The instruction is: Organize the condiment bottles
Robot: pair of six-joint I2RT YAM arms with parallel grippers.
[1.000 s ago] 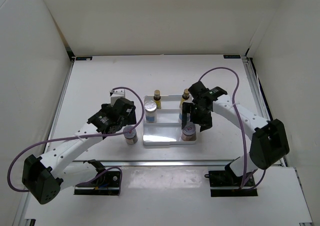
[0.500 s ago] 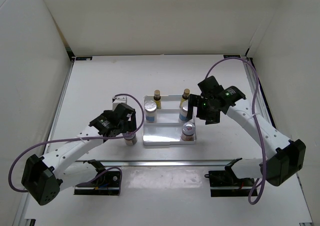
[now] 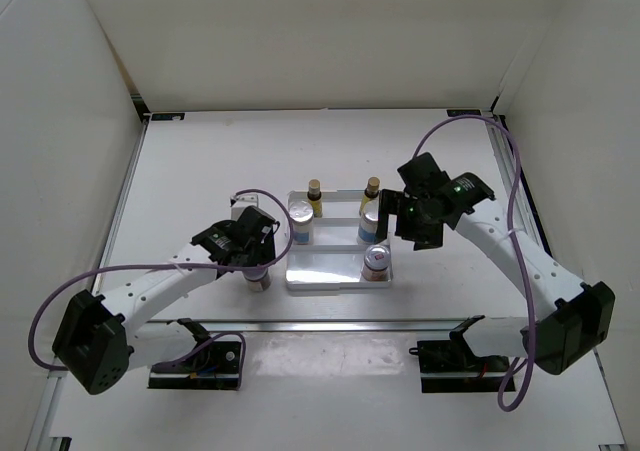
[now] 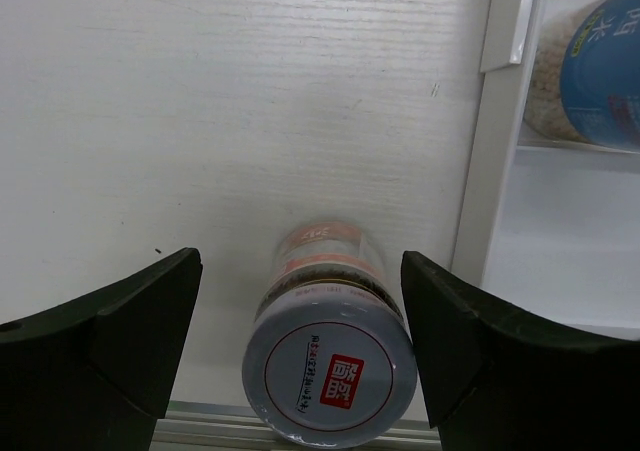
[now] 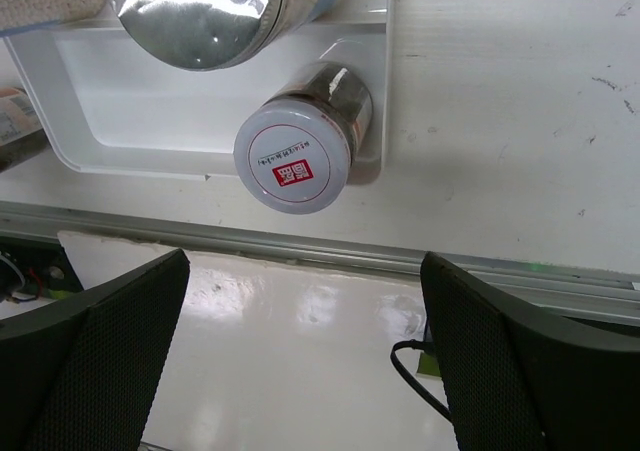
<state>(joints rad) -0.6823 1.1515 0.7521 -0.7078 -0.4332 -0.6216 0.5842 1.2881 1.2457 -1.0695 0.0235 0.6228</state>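
Careful: your left tool (image 4: 300, 259) straddles the jar (image 4: 330, 363), jaws wide; close off-centre and you knock it against the tray (image 4: 495, 171) alongside.

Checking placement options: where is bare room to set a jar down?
Bare: the tray left of its front jar and between the four bottles behind; the table beyond the tray. Crowded: the tray's left edge, where the left claw straddles a loose jar.
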